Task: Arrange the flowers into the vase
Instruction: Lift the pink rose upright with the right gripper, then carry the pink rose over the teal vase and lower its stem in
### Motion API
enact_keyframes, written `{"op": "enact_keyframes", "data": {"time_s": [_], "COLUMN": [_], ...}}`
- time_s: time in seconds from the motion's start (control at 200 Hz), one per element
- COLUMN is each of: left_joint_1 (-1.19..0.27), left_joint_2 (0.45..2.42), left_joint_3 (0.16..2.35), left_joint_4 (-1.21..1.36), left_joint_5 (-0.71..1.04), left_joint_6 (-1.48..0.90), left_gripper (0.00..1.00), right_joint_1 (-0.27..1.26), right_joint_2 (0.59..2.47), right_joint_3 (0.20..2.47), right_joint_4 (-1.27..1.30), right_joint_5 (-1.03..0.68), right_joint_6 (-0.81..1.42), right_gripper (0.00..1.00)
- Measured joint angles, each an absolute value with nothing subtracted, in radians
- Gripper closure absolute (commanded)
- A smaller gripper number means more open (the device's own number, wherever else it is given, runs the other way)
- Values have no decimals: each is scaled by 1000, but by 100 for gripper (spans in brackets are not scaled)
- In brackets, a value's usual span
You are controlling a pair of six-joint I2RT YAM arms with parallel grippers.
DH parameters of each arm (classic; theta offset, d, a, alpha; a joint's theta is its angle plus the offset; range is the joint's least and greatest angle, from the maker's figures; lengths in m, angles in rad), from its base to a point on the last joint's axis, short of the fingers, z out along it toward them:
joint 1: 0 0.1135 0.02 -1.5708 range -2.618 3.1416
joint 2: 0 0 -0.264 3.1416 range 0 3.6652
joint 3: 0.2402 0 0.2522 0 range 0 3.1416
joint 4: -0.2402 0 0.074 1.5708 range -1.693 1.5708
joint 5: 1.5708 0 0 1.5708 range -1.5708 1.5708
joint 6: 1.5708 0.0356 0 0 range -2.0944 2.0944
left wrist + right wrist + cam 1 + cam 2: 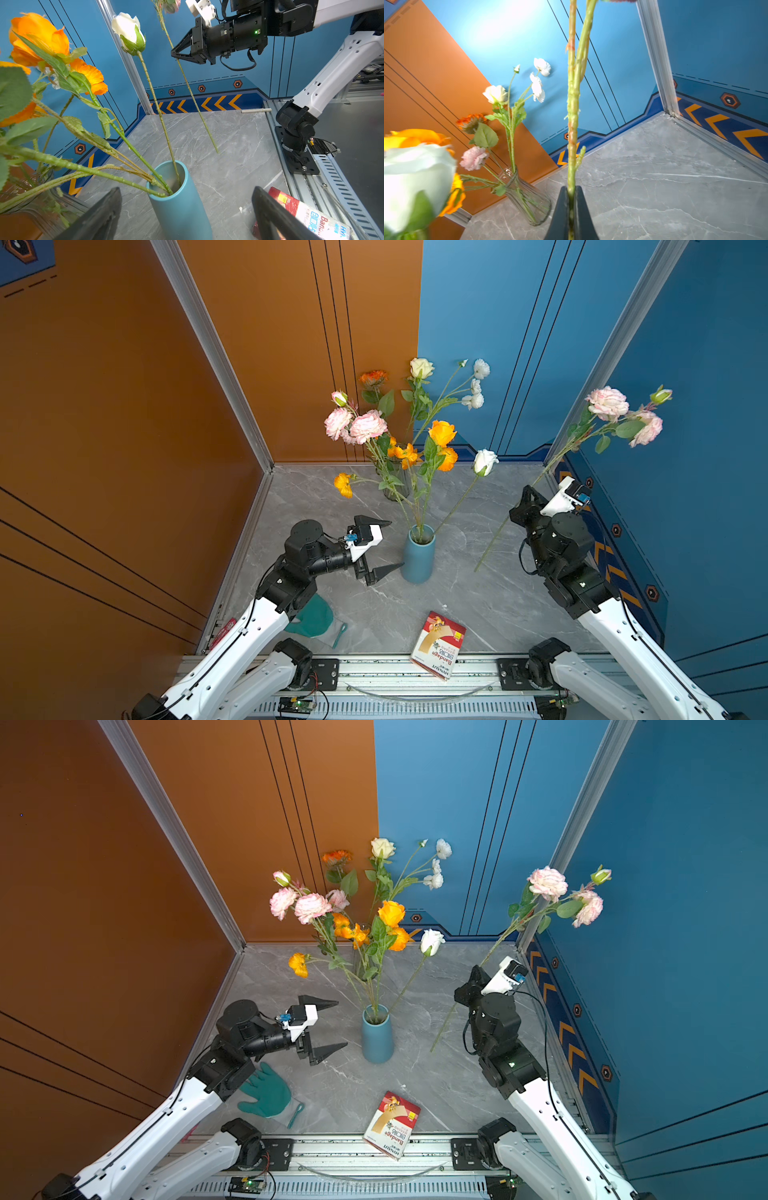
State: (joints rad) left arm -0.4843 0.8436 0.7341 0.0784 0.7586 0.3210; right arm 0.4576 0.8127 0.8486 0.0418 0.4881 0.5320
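Note:
A blue vase (419,556) (377,1036) (178,203) stands mid-table. It holds several flowers, among them orange blooms (441,433) and a white rose (484,461) (128,31). My left gripper (397,544) (342,1024) (187,188) is open just left of the vase, holding nothing. My right gripper (528,494) (478,974) (571,188) is shut on the stem (193,97) (573,104) of a pink flower (607,403) (547,883). It holds the flower tilted, to the right of the vase. The stem's lower end hangs above the table.
A glass vase (395,485) (527,203) with more flowers stands behind the blue one, near the back wall. A red bandage box (438,645) lies at the front edge. A green glove (266,1094) lies under my left arm. Walls close in left, back and right.

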Motion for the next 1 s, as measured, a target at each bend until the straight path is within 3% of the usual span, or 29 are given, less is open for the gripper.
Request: {"op": "enact_keyframes", "data": {"time_s": [0.32, 0.586, 1.001], "left_joint_1": [-484, -484, -485], "left_joint_2": [854, 867, 875], "left_joint_3": [735, 735, 735], "left_joint_4": [78, 79, 79], "left_joint_5": [772, 773, 776], "left_joint_6": [314, 313, 307], "left_gripper": [2, 2, 2], "right_joint_1": [768, 1003, 1029], "right_joint_2": [775, 905, 1180], "right_joint_3": [928, 1021, 1024], "right_joint_4": [171, 397, 785], "right_joint_5": [561, 557, 535], "right_joint_6": [413, 224, -73], "right_gripper": [100, 100, 100]}}
